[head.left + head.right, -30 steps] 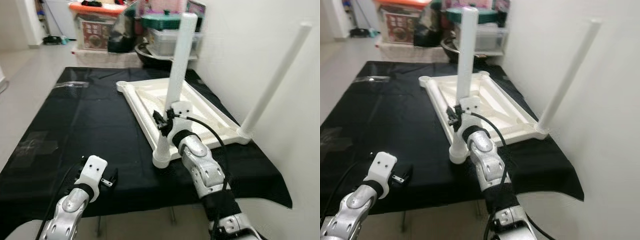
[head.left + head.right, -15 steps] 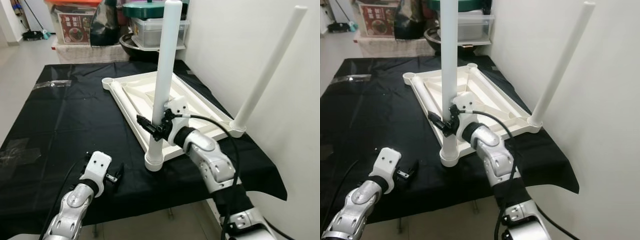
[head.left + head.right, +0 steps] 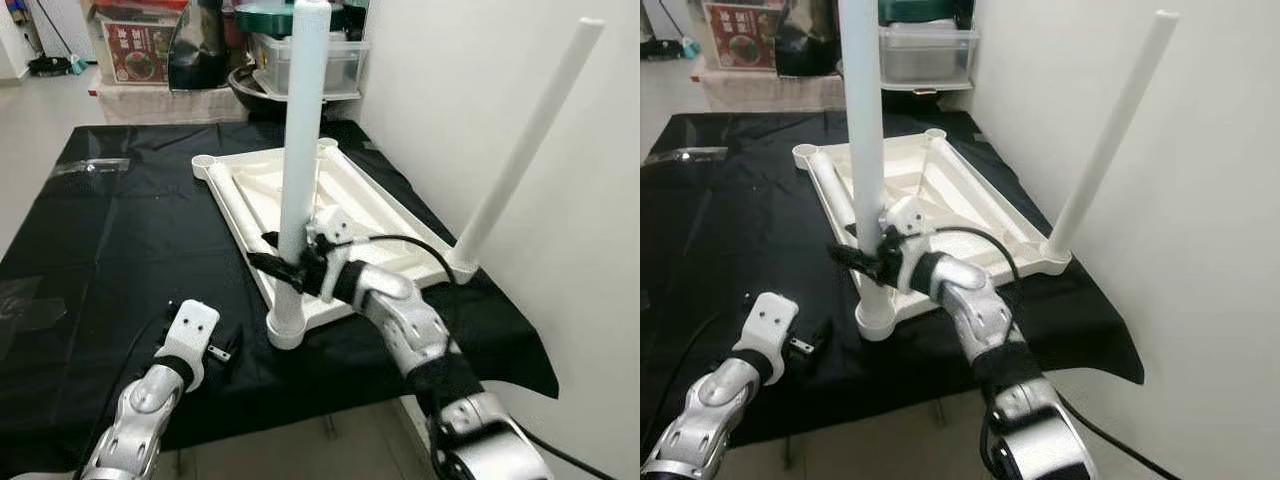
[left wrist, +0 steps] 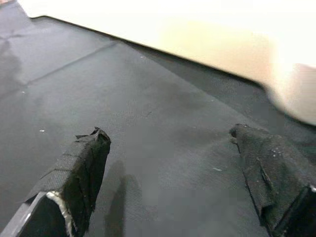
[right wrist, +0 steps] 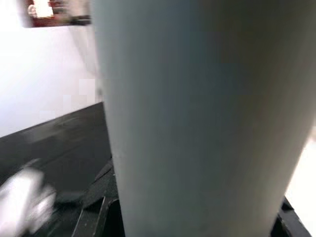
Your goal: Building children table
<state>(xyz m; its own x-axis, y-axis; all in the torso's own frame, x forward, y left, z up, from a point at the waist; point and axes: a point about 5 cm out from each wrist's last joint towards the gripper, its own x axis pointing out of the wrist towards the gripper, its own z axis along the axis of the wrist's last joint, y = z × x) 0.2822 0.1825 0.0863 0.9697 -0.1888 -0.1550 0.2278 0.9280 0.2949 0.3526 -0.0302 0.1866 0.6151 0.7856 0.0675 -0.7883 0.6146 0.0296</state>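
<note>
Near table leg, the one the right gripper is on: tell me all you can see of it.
The near table leg is a plain white round tube, plastic by its look, standing about upright in the near corner socket of the upside-down white tabletop. The right gripper is closed around its lower part, just above the socket.

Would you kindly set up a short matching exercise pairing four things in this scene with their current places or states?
Things:
1. right gripper
2. left gripper
3. far table leg
4. black cloth

States:
A. stands in the corner socket by the wall
B. shut on the near table leg
C. open above the cloth
D. lies under the upturned white tabletop

Pairs: 1-B, 2-C, 3-A, 4-D
</note>
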